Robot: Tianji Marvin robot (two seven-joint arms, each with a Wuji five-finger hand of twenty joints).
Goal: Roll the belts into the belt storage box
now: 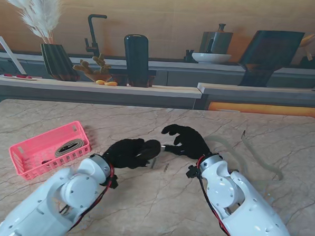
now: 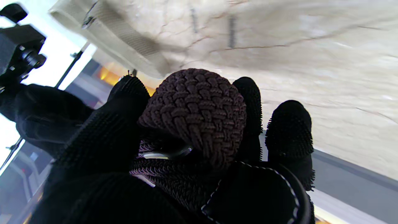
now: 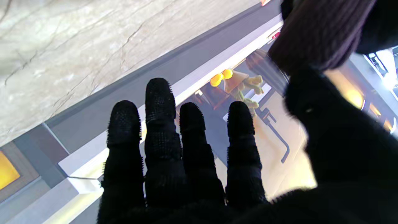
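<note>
Stand view: left hand (image 1: 128, 152) is curled tight round a dark belt (image 1: 148, 150), mid table; most of it is hidden in the glove, so can't tell its long way. Right hand (image 1: 185, 141) is half open, fingers curved, just beside it. Pink box (image 1: 26, 154) sits far left w/ a rolled belt (image 1: 69, 147) inside. A pale belt (image 1: 261, 160) lies loose on the right, curving away from me.

Left wrist view: woven dark belt (image 2: 196, 112) is a rolled lump in the fingers (image 2: 289, 127); buckle barely shows.

Right wrist view: fingers (image 3: 158, 102) curved, holding nothing; dark belt (image 3: 317, 34) cut off at the edge.
</note>
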